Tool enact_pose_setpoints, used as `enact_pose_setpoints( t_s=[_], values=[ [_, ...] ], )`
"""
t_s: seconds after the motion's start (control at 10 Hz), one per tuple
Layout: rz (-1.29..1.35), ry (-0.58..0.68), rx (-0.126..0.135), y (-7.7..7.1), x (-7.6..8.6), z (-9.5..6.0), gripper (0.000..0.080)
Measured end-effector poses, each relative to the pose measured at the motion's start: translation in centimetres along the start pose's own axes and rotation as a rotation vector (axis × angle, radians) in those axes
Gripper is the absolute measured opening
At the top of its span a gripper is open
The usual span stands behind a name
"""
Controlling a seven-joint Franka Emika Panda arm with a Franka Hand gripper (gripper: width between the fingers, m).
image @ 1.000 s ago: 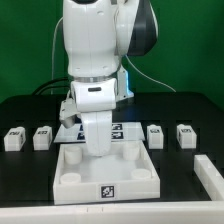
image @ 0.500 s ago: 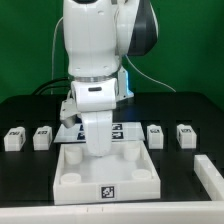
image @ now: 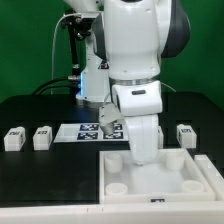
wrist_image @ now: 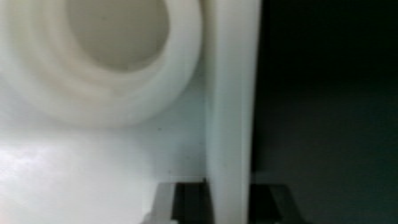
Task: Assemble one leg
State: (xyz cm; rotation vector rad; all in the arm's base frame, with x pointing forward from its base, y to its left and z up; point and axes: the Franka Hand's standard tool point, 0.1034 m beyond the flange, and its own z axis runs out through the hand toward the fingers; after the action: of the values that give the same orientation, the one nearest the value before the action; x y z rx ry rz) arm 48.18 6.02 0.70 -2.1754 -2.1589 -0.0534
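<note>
- Leftmost leg [image: 13, 139] and second leg [image: 42, 137]: small white blocks side by side near the edge of the black table [image: 50, 175] at the exterior view's left, well apart from the gripper.
- Marker board [image: 88, 131]: flat, toward the rear edge.
- Gripper [image: 146, 158]: lowered onto the white panel [image: 150, 180] at the front corner on the exterior view's right. Clenched.
- Wrist view: smooth round socket [wrist_image: 116, 50] and thin upright panel wall [wrist_image: 228, 110], blurred.
- Third leg [image: 186, 133]: behind the panel, near the gripper.
- Green wall [image: 30, 50] behind.

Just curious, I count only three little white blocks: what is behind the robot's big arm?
Part of the marker board with its tags, and beside the arm one leg. The arm covers the board's other end and most of a fourth leg.
</note>
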Motion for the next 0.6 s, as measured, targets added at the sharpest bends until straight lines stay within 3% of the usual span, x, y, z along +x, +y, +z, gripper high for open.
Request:
enact_pose_setpoints(
  t_s=[0.5, 0.6],
  values=[
    [0.006, 0.007, -0.011, 0.50, 0.56, 0.24, 0.0059],
    [0.007, 0.007, -0.011, 0.51, 0.51, 0.25, 0.0103]
  ],
)
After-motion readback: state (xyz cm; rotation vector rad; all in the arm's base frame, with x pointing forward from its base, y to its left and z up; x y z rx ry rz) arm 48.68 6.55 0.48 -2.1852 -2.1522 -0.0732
